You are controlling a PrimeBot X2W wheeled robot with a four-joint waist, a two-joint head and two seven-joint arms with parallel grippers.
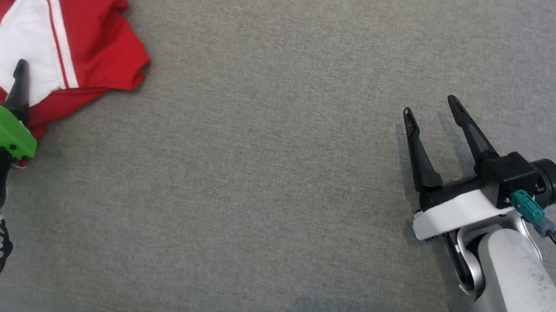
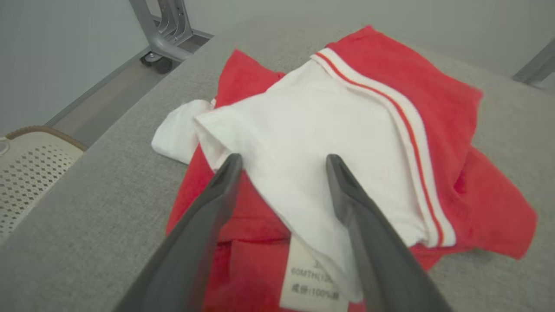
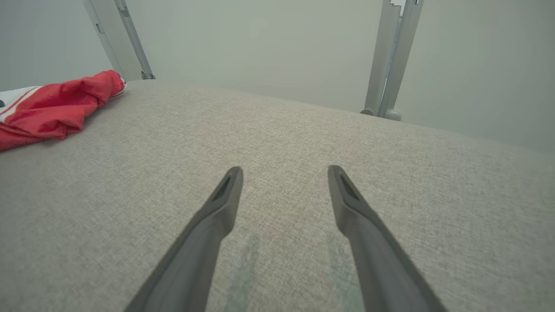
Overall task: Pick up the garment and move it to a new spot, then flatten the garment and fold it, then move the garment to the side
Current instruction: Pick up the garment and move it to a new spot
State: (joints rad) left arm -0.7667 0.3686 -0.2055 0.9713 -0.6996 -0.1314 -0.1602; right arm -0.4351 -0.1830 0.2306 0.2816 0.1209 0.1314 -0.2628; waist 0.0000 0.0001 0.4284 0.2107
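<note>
Head view: a crumpled red-and-white garment (image 1: 81, 31) lay at the far left of the grey desk (image 1: 275, 177), its near edge under the tips of the left jaws, which were spread and empty. The right jaws, equally spread and empty, sat well apart from it.

Left wrist view: the garment (image 2: 312, 143) lay beneath both tips.

Right wrist view: the garment (image 3: 56, 104) lay far left. The left jaws looked much the nearer.

Soft, even light falls on the grey woven fabric surface (image 1: 265, 175), bright without glare; the right tool (image 1: 430, 104) casts only a faint shadow beside its dark fingers (image 1: 419, 152). In the wrist views the wide lens stretches the edges, and the crumpled red-and-white garment (image 2: 347, 130) blurs toward its right corner.
</note>
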